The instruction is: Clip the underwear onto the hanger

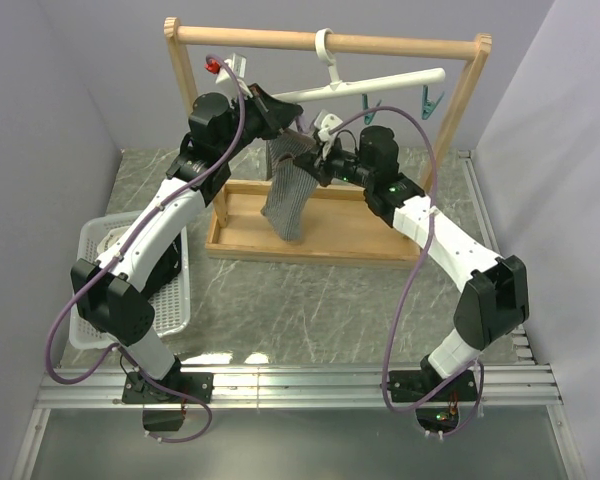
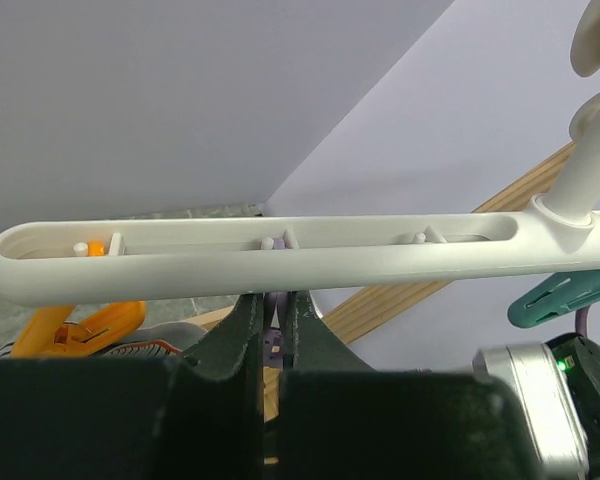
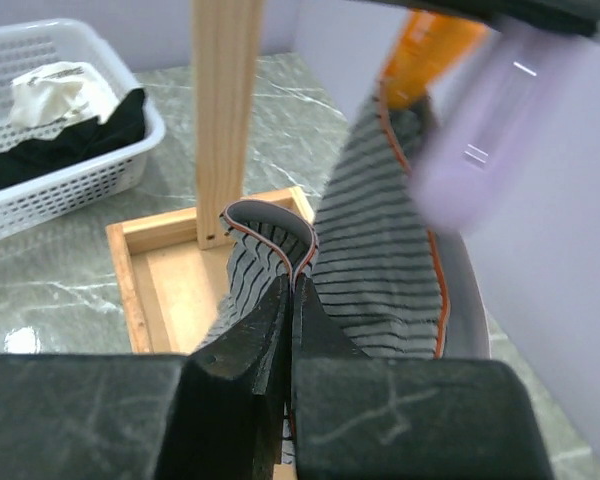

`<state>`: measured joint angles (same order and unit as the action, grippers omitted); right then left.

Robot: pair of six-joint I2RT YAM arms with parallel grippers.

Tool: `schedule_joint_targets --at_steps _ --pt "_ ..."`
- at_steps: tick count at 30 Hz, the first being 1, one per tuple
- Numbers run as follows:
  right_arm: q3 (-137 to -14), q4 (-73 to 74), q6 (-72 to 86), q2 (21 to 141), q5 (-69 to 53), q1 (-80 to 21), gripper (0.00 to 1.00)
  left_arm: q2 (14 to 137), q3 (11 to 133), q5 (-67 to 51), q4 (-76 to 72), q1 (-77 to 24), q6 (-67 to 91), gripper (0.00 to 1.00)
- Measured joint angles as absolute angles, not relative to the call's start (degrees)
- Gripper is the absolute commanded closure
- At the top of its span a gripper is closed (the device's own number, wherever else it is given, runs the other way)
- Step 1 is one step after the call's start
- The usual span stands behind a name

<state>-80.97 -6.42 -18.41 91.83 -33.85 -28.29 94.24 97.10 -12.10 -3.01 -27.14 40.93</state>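
The white hanger (image 1: 380,85) hangs by its hook from the wooden frame's top rail; its bar (image 2: 280,255) crosses the left wrist view. My left gripper (image 2: 275,300) sits just under the bar, shut on a purple clip (image 2: 271,335). An orange clip (image 2: 75,330) dangles to its left and a teal clip (image 2: 565,295) to its right. The grey striped underwear (image 1: 288,195) droops below the hanger. Its upper corner runs up to the orange clip (image 3: 430,45). My right gripper (image 3: 293,283) is shut on a fold of the waistband (image 3: 270,215). The purple clip (image 3: 480,140) is blurred.
The wooden frame (image 1: 325,40) stands on a wooden tray base (image 1: 310,240); one post (image 3: 225,110) rises close behind the underwear. At the left, a white basket (image 1: 95,235) holds a black garment (image 3: 70,145) and a whitish cloth (image 3: 55,95).
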Motion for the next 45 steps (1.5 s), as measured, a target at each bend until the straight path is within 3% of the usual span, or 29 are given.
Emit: schedule_joint_targets --at_steps 31,45 --pt "-86.13 2.04 -9.23 91.68 -31.29 -24.8 1.0 93.86 96.55 -14.15 -3.62 -26.83 33.32 1.0" --pt "-77.54 -11.4 -9.1 86.48 -28.1 -24.88 1.0 93.86 96.55 -14.74 -3.44 -26.83 32.67 1.0"
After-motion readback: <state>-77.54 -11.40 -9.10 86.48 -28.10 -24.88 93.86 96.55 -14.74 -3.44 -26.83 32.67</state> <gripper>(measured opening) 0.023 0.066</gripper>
